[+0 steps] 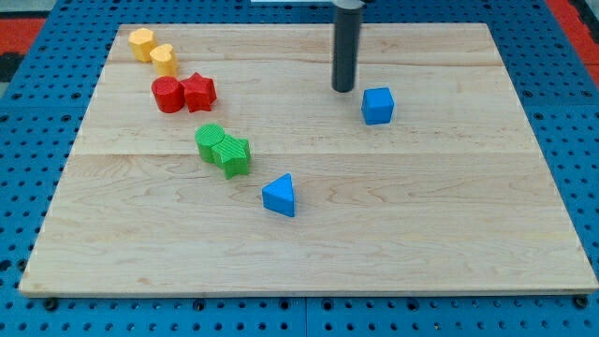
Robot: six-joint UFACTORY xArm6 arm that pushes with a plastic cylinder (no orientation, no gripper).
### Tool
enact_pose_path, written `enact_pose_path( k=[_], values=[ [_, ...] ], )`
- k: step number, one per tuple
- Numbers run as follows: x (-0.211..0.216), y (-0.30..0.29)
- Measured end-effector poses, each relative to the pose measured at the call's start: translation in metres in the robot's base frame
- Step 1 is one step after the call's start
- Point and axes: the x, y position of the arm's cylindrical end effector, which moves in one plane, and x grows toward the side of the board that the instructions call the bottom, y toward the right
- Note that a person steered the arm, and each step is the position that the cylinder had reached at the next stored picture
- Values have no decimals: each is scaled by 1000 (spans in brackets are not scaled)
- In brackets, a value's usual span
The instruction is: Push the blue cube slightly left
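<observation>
One blue cube [378, 106] sits just right of my tip [343, 90], not touching.

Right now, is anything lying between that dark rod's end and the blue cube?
No. In the camera view, only bare wood separates my tip from the blue cube, which sits just to its lower right.

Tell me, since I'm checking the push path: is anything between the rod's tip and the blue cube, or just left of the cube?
Nothing visible lies between them. My tip sits just up and left of the blue cube, a small gap apart. My tip itself is on the cube's left, so it must go round to the right side first.
</observation>
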Motion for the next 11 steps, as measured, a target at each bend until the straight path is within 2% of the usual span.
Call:
enact_pose_path(
  k=[1, 3, 4, 6, 7, 8, 10, 11],
  values=[
    [5, 30],
    [58, 52],
    [64, 120],
    [115, 44],
    [100, 42],
    [68, 90],
    [98, 16],
    [78, 36]
  ],
)
